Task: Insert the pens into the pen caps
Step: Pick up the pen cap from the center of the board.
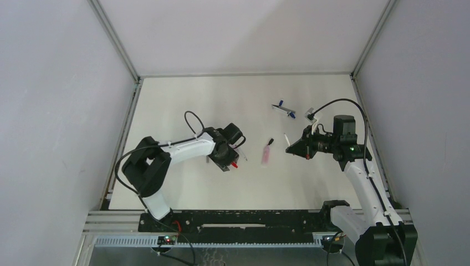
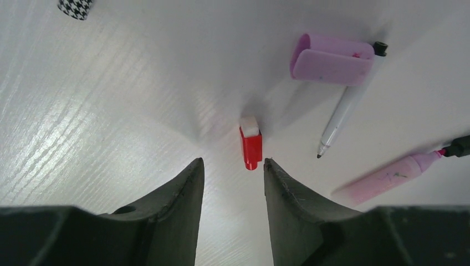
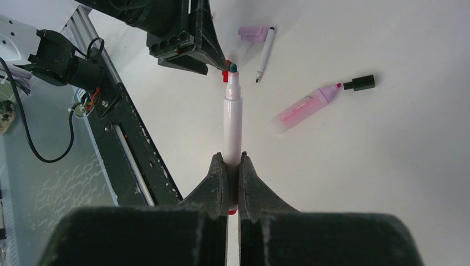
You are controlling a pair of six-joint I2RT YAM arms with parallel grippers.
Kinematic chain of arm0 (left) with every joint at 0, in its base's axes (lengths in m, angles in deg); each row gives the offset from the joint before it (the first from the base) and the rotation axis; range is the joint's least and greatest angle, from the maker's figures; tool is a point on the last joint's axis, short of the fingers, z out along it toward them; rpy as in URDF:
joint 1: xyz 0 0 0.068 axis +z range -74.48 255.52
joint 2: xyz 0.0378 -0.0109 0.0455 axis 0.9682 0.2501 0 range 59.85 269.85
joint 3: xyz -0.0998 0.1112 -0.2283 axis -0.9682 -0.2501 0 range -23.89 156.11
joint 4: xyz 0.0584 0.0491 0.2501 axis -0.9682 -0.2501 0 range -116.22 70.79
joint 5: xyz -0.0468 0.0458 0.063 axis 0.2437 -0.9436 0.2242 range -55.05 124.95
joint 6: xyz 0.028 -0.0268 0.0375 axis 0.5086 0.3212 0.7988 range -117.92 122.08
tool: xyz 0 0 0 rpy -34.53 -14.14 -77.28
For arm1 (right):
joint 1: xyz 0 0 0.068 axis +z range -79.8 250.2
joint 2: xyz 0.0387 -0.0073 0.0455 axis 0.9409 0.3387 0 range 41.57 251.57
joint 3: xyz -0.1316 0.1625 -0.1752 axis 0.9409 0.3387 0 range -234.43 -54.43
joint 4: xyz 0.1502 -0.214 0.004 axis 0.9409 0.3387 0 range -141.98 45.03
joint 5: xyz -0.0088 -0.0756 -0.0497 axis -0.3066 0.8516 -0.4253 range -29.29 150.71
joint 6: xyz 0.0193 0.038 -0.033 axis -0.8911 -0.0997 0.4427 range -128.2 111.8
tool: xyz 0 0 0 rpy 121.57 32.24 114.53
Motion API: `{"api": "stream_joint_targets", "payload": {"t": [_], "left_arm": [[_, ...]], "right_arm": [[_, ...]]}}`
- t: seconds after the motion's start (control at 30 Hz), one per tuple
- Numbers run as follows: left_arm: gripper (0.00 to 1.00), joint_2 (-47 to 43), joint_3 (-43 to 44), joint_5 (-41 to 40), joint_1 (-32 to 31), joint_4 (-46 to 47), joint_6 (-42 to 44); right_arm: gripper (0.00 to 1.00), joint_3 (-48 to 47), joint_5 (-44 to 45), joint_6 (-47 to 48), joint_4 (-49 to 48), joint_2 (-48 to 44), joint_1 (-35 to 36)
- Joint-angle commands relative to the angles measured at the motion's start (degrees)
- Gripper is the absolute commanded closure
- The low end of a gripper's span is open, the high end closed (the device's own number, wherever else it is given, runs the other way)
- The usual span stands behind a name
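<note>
- left gripper (image 2: 233, 162): fingers (image 2: 185, 194) spread, nothing between them, nothing held.
- red cap (image 2: 251, 148): flat on the table (image 2: 111, 111), just ahead of the left fingertips. Roughly in line with the gap, slightly toward the right-hand finger in the wrist view. Touches neither finger. White plug-like end faces away from the gripper.
- right gripper (image 3: 231, 157): pressed together on the white pen (image 3: 233, 116), pinching the lower barrel. Red butt end shows between the fingers behind the grip.
- white pen: sticks straight out ahead of the right fingers, dark green tip (image 3: 234, 68) foremost, uncapped. Aims toward left gripper and red cap, well apart from both in the top view.
- pink marker (image 2: 385, 178): flat on the table between the two grippers, off to the right of the left gripper in its wrist view. Dark tip (image 2: 458, 146) at the end farther from that gripper.
- pink cap (image 2: 331, 60): ahead of left gripper, beyond the red cap and to its right in the wrist view.
- thin grey-white pen (image 2: 345, 108): right against the pink cap, touching or just beside, cannot tell which. Writing tip points back toward left gripper.
- blue-and-white pen (image 1: 284, 109): on the far side of right gripper, well apart from left gripper.
- checked object (image 2: 75, 8): far ahead-left of left gripper, cut off by the frame edge, cannot identify.
</note>
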Motion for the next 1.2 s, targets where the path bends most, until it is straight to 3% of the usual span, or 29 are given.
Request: {"api": "stream_joint_targets", "payload": {"t": [0.0,0.37,1.17], "left_arm": [[0.51,1.2,3.6,1.9,0.6,-1.4,1.8],[0.54,5.9,8.9,3.0,2.2,-6.3,5.2],[0.60,10.0,10.9,4.0,3.8,-6.2,7.0]], "right_arm": [[1.00,0.2,0.3,0.7,-1.5,-1.1,0.3],[1.00,0.2,0.4,0.7,-1.4,-1.1,0.4],[1.00,0.2,0.3,0.5,-1.6,-0.9,0.4]]}}
